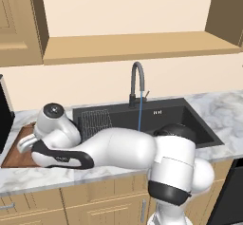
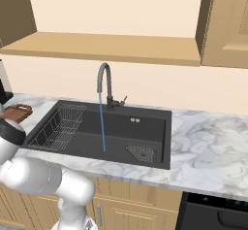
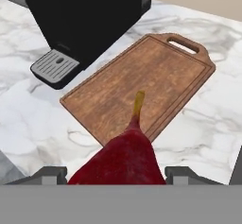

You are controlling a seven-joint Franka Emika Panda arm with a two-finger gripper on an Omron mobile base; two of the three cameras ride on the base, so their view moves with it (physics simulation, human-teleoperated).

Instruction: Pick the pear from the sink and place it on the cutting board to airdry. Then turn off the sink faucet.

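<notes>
**Lighting and picture quality: rendered kitchen, three views**

Illumination: bright, even, diffuse throughout; no single source can be placed. Wall and cabinet fronts read flat and warm, without hot spots.

Shadows: soft and faint. Slight darkening under the wall shelf (image 1: 137,48) in both base views; a mild shade beside the black appliance (image 3: 90,15) on the marble tabletop (image 3: 28,124) in the hand view.

Glare: a soft sheen on the white robot arm (image 1: 123,148); no blown highlights. Sink (image 2: 121,127) interior dark but legible.

Sharpness: slightly soft, low-resolution textures; edges a little jagged. No motion blur, no depth blur. The near pear (image 3: 120,161) is as crisp as the cutting board (image 3: 142,86).

Distortion: straight lines stay straight at the frame edges.
</notes>
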